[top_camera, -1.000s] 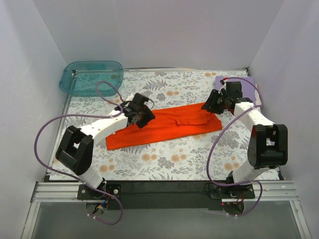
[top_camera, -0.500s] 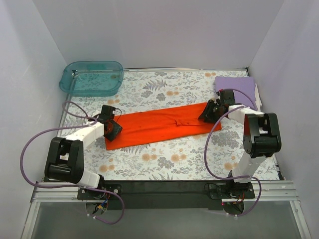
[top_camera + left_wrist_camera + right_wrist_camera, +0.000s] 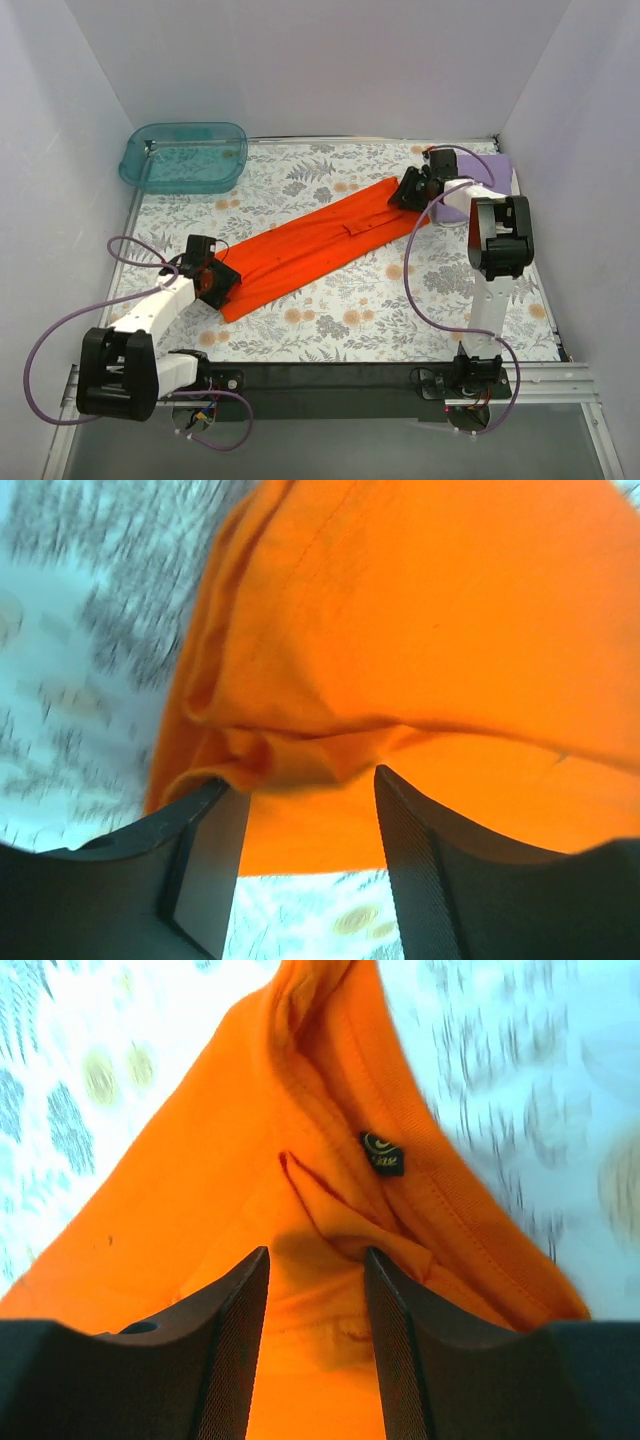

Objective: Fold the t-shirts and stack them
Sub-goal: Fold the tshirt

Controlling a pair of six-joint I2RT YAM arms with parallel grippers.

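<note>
The left gripper (image 3: 305,785) has its two dark jaws partly closed on a bunched fold at one end of the orange-red t-shirt (image 3: 420,630), with the cloth puckered between them. The right gripper (image 3: 317,1260) is partly open over the other end, its jaws pressed against the collar area, where a small dark label (image 3: 380,1153) is sewn in.

From above, the orange-red t-shirt lies as a long narrow band, stretched diagonally from the lower left to the upper right of the floral table (image 3: 330,330). The left gripper is at its lower left end and the right gripper at its upper right end.

The lavender t-shirt (image 3: 495,172) lies in the upper right corner, just beyond the right gripper and partly hidden by that arm. A teal tub (image 3: 185,155) sits in the upper left corner, well apart from the orange-red t-shirt. Purple cables (image 3: 60,320) loop from both arms. Pale walls (image 3: 300,60) enclose the table on three sides.
</note>
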